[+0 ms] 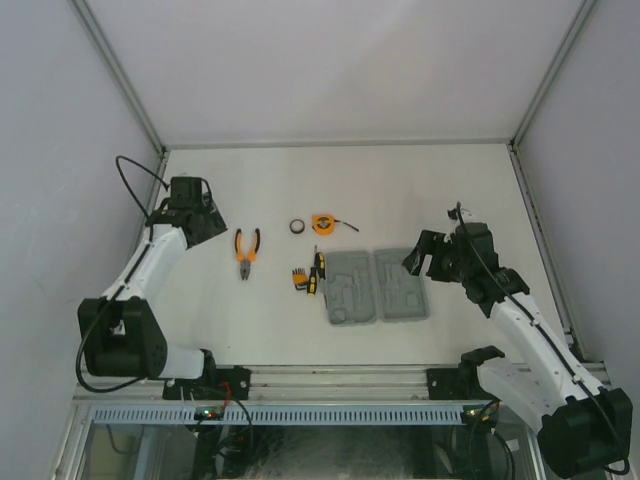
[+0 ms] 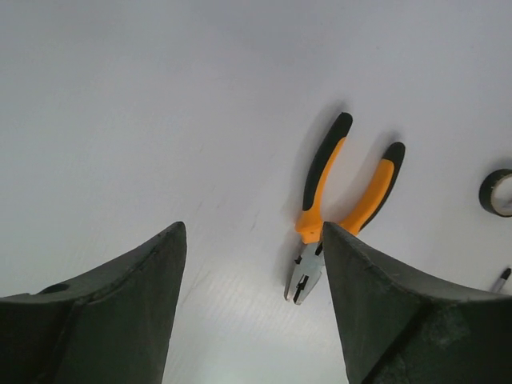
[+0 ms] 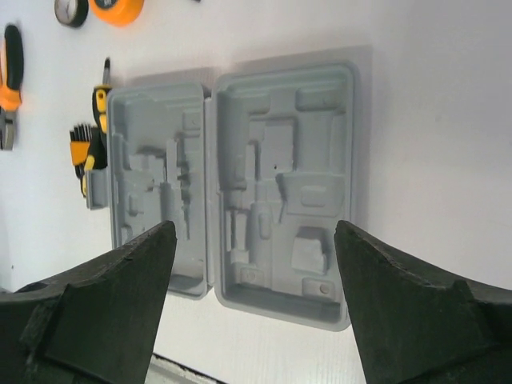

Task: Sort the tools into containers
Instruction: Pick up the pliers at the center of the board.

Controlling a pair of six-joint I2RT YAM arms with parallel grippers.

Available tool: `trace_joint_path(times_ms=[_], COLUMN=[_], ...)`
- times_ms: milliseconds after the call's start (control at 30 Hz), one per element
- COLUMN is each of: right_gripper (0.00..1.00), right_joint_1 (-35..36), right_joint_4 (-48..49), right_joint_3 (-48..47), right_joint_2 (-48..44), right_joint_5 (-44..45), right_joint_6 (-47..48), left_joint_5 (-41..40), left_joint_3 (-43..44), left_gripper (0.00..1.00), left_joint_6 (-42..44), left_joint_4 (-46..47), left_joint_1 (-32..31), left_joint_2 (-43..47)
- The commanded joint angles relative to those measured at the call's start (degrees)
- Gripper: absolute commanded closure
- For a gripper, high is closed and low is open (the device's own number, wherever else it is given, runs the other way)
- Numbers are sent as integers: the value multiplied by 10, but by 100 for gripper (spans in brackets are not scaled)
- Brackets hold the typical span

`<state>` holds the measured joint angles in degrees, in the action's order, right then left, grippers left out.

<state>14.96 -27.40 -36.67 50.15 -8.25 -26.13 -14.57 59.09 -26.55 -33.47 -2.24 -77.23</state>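
The orange-and-black pliers lie on the table, also in the left wrist view. The grey tool case lies open at centre, its recesses empty in the right wrist view. Black-and-yellow screwdrivers and the orange hex-key set lie just left of the case. The black ring and orange tape measure lie behind it. My left gripper is open and empty, left of the pliers. My right gripper is open and empty, right of the case.
White walls with metal corner posts enclose the table on the left, back and right. A metal rail runs along the near edge between the arm bases.
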Motion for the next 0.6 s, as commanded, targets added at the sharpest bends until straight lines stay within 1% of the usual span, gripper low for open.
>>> trace_joint_path(times_ms=[0, 267, 367, 433, 567], right_gripper=[21, 24, 25, 26, 27], right_joint_1=[-2, -1, 0, 0, 7], right_joint_4=[10, 16, 13, 14, 23], right_joint_3=[8, 15, 16, 16, 19], right_joint_2=[15, 25, 34, 38, 47], right_joint_5=[-55, -68, -66, -68, -68], right_joint_6=[4, 7, 7, 5, -2], left_joint_5=[35, 47, 61, 72, 105], left_joint_3=[65, 144, 161, 167, 171], left_gripper=[29, 29, 29, 30, 37], left_joint_6=[38, 71, 81, 86, 100], left_joint_4=[-22, -48, -52, -54, -58], left_joint_1=[11, 14, 14, 14, 14], left_joint_2=[-54, -158, -189, -207, -233])
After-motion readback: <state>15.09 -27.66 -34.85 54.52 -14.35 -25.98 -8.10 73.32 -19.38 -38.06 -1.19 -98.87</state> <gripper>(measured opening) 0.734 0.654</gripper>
